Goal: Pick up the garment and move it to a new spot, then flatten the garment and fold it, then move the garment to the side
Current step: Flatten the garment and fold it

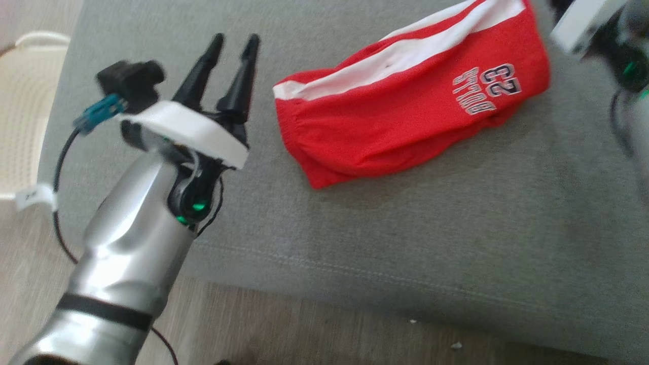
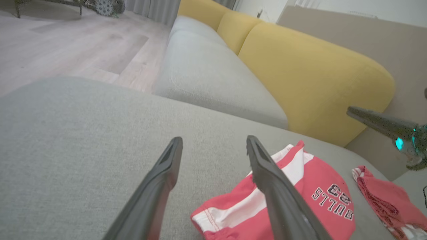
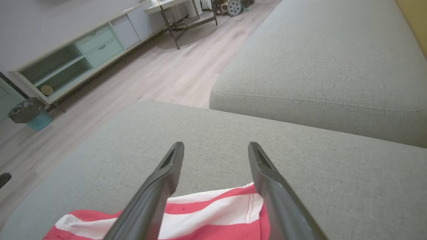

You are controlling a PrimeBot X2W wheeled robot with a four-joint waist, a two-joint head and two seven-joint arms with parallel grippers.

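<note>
1. The garment (image 1: pixel 405 116), red shorts with white stripes and a printed number, lies folded on the grey cushion (image 1: pixel 355 243), toward its far right part.
2. The left gripper (image 1: pixel 236 43) hangs over the cushion's left part, apart from the garment, fingers spread wide with nothing between them.
3. The right gripper (image 3: pixel 216 146) is above the garment's white-striped edge, fingers equally wide apart and empty.
4. Bare cushion stretches left of the garment and nearer than it.
5. The cushion's near edge, marked by a stitched seam, drops to the wood floor (image 1: pixel 304 329).
6. Past the left edge stands a cream woven object (image 1: pixel 25 101).
7. A narrow gap separates the cushion from a second grey seat (image 2: pixel 206 73), backed by a yellow backrest (image 2: pixel 310 76).
8. Another red cloth (image 2: pixel 383 200) lies near the garment, not touching.
</note>
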